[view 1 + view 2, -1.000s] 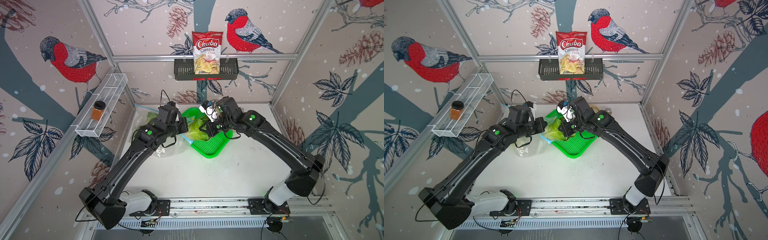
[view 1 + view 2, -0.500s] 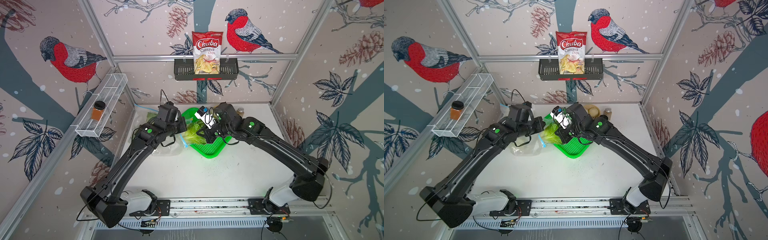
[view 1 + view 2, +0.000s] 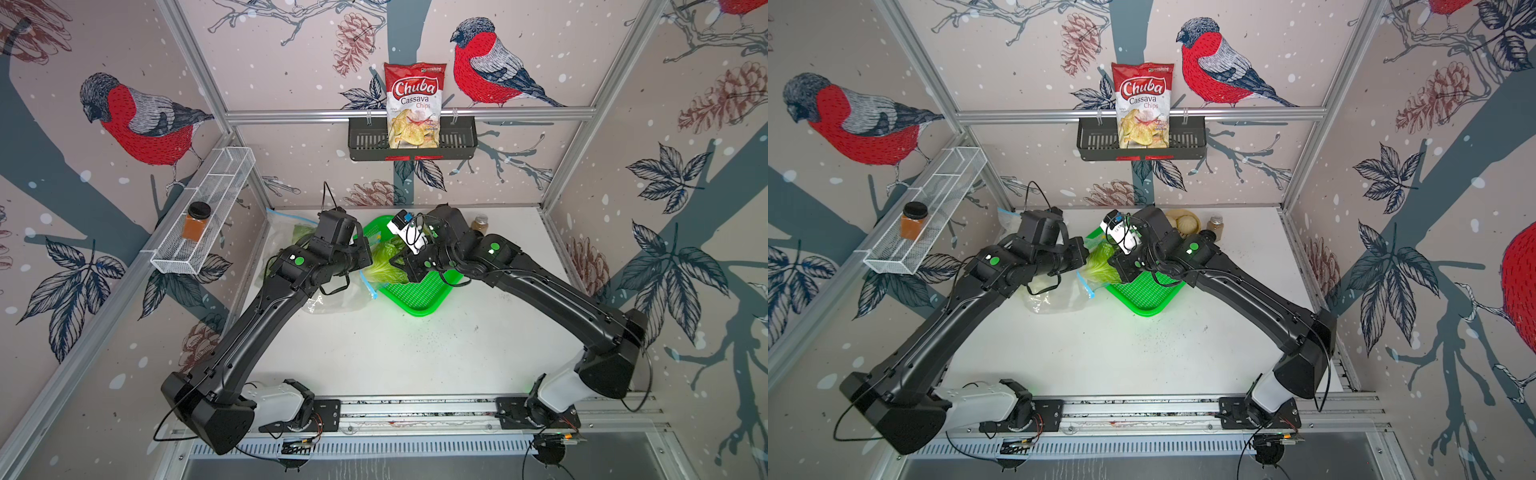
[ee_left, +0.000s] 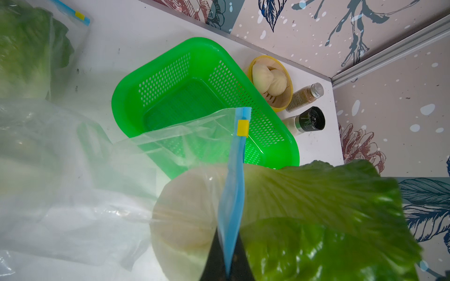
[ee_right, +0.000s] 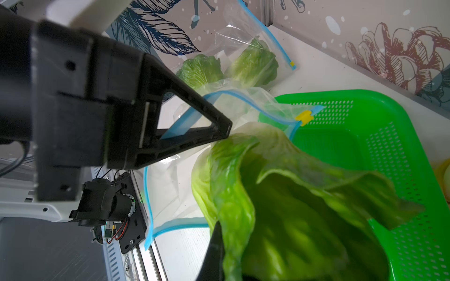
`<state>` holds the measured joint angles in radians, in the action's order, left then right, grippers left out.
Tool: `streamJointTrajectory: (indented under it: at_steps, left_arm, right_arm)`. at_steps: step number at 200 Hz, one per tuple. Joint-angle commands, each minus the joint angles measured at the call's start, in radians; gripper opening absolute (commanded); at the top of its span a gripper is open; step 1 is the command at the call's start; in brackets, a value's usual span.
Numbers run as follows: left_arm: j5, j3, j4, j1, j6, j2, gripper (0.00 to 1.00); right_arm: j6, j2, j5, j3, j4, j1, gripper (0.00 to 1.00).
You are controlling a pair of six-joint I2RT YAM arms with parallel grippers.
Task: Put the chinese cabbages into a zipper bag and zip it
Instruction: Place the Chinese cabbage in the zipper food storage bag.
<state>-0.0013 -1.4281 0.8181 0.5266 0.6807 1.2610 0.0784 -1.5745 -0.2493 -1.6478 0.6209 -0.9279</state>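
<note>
My left gripper [image 4: 229,272] is shut on the blue zip edge [image 4: 233,194] of a clear zipper bag [image 3: 332,299], holding its mouth up beside the green basket [image 3: 424,299]. The yellow slider [image 4: 242,127] sits at the strip's end. My right gripper [image 5: 222,262] is shut on a leaf of a chinese cabbage [image 5: 292,206]. This cabbage [image 3: 384,266] hangs at the bag mouth, its white base [image 4: 185,219] behind the bag's film. Two more cabbages [image 5: 201,70] [image 5: 253,64] lie in clear plastic near the back left corner.
The green basket [image 4: 194,97] holds nothing. Behind it stand a yellow bowl of buns [image 4: 270,80] and two spice jars [image 4: 306,97] [image 4: 306,121]. On the walls are a chips bag [image 3: 413,104] in a black rack and an orange jar [image 3: 196,222] on a wire shelf.
My right arm has held the cabbage at the bag mouth and moved only slightly. My left gripper has kept its hold on the zip edge and shifted only slightly.
</note>
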Motion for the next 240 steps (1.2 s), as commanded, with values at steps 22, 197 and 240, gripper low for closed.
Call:
streamJointTrajectory:
  at_steps: [22,197,240]
  left_arm:
    - [0.027,0.022,-0.098,-0.004,0.064,-0.030,0.00]
    - [0.135,0.046,-0.171,-0.035,0.090,-0.052,0.00]
    - [0.178,0.079,-0.185,-0.058,0.062,-0.080,0.00]
  right_arm:
    - [-0.127,0.032,-0.010,0.051,-0.031,-0.027,0.07]
    - [-0.095,0.038,-0.134,0.132,-0.224,0.006,0.48]
    - [0.023,0.130,-0.233,0.107,-0.261,0.090,0.64]
